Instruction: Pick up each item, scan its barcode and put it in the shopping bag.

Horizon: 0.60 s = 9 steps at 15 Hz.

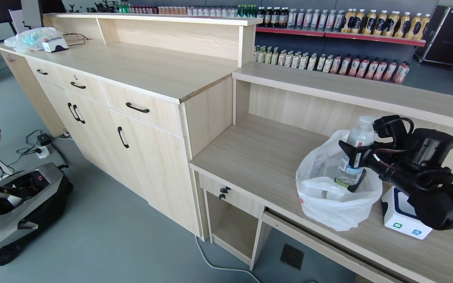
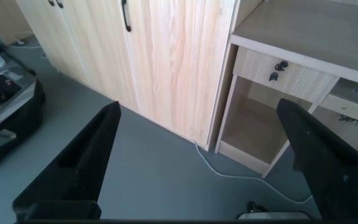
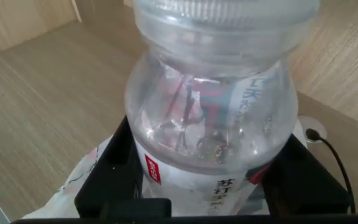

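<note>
A clear water bottle (image 1: 354,153) with a white cap and a printed label stands upright in my right gripper (image 1: 353,165), whose black fingers are shut on its lower body. The bottle's base sits in the mouth of the white plastic shopping bag (image 1: 330,200) on the low wooden counter (image 1: 258,153). Up close, the bottle (image 3: 216,118) fills the right wrist view between two black fingers (image 3: 114,174). A white barcode scanner (image 1: 403,220) stands right of the bag, partly hidden by the arm. My left gripper (image 2: 197,168) hangs open over the grey floor with nothing between its fingers.
A tall wooden cabinet (image 1: 132,102) with drawers and doors adjoins the low counter on the left. Shelves of bottled drinks (image 1: 328,63) line the back. A white cable (image 1: 218,263) runs along the floor. Another bag and a white device (image 1: 55,44) lie on the far cabinet top.
</note>
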Motion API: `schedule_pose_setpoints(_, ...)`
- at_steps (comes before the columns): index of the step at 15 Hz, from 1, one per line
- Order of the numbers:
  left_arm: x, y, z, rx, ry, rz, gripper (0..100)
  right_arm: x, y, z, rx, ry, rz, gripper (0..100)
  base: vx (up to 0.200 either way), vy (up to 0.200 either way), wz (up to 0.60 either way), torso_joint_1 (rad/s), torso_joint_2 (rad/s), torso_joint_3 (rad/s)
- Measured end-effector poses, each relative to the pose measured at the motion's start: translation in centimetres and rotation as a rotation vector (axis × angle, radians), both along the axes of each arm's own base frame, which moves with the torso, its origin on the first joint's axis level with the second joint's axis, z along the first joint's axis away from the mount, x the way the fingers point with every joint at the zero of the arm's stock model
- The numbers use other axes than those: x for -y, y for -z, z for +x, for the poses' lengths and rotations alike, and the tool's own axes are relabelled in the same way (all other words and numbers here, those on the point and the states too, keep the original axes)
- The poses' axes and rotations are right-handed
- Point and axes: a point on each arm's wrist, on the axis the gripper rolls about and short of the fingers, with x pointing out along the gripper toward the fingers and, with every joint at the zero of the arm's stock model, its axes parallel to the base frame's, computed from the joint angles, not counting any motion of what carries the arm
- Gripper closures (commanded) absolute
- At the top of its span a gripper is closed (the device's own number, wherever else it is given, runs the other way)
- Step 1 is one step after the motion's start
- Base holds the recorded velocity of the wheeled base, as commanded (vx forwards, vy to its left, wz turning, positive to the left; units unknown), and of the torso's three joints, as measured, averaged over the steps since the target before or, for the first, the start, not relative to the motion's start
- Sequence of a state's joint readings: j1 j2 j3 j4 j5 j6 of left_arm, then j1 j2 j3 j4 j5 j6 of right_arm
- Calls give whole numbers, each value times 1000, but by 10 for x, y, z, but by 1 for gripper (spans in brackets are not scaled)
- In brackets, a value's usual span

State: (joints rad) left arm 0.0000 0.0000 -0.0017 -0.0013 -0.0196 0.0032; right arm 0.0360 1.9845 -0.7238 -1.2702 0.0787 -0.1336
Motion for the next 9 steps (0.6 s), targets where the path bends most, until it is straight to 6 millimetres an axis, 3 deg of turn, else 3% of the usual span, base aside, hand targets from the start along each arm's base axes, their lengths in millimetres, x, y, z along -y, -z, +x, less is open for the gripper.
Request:
schedule_pose_setpoints(3, 0, 0, 0, 0, 0, 0, 0, -9, 25, 24, 3, -85, 32, 100, 0, 0, 0, 0, 0, 0)
schedule_pose_setpoints(9, 0, 0, 0, 0, 0, 0, 0, -22, 69, 44, -58, -125, 32, 100, 0, 0, 0, 0, 0, 0)
